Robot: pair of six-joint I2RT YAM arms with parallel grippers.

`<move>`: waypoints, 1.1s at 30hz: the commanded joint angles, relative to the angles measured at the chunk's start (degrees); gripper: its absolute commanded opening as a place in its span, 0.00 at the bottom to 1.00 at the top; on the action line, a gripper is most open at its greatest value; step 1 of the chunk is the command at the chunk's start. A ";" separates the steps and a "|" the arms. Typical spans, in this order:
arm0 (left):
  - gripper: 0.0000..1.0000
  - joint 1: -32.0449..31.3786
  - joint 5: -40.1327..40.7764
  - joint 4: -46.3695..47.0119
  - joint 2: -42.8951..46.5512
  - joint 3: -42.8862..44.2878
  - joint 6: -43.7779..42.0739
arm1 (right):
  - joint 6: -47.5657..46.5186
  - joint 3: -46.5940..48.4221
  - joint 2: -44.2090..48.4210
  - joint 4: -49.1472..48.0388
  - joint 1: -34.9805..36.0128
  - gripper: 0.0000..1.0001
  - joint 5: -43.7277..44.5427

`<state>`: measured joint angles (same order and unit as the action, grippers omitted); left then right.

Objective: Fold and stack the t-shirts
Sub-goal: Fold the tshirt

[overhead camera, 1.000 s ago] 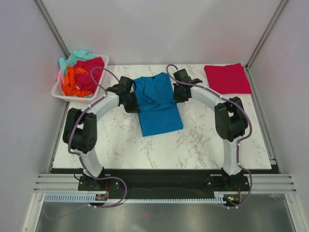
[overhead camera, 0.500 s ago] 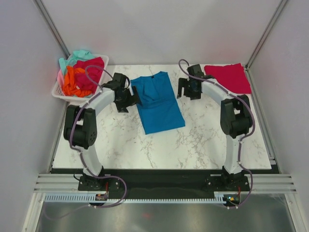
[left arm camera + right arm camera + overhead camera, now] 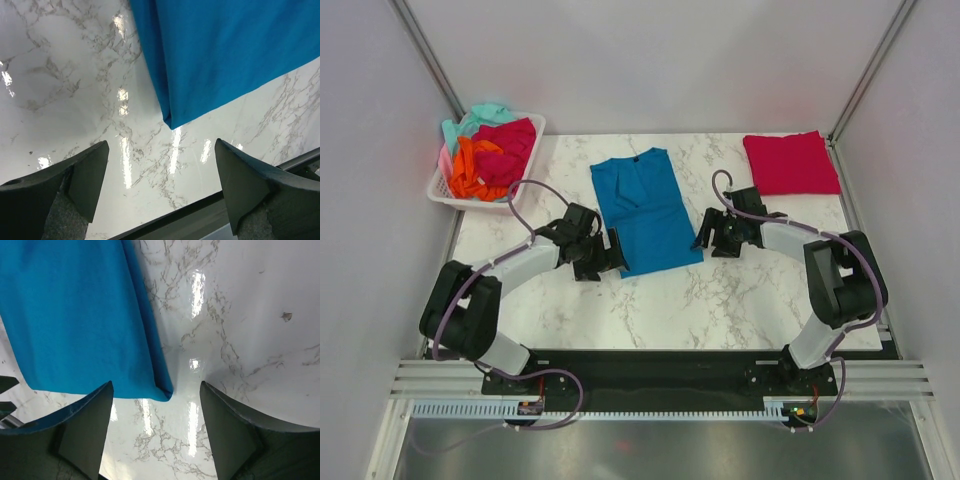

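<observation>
A teal-blue t-shirt lies flat on the marble table, its sides folded in to a narrow strip, collar at the far end. My left gripper is open beside the shirt's near left corner; in the left wrist view that corner of the blue shirt sits just ahead of the open left gripper. My right gripper is open at the near right corner, and the blue shirt's corner lies between its fingers. A crimson t-shirt lies folded at the far right.
A white plastic basket at the far left holds several crumpled shirts in orange, magenta, mint and pink. The table's dark near edge runs just below the left gripper. Grey walls enclose the table on three sides.
Both grippers have opened, let go of the blue shirt's folded sides and moved toward me, down to its near corners. The shirt lies slightly turned.
</observation>
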<state>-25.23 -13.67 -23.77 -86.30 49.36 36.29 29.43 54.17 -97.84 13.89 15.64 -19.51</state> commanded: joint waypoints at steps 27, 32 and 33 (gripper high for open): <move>0.31 -2.36 -0.13 27.63 -3.00 -12.80 13.36 | 5.99 -15.85 1.87 -15.10 0.62 0.02 -5.72; 0.02 -2.36 -1.44 27.46 -0.37 -13.33 13.10 | 6.51 -18.65 5.11 -15.30 0.62 0.00 -5.54; 0.02 -2.36 -2.66 27.20 0.86 -14.02 13.19 | 6.78 -19.36 7.64 -15.12 0.62 0.00 -5.19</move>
<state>-27.40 -15.27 1.45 -88.55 36.64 48.62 36.75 38.00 -93.71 -4.34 15.92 -26.68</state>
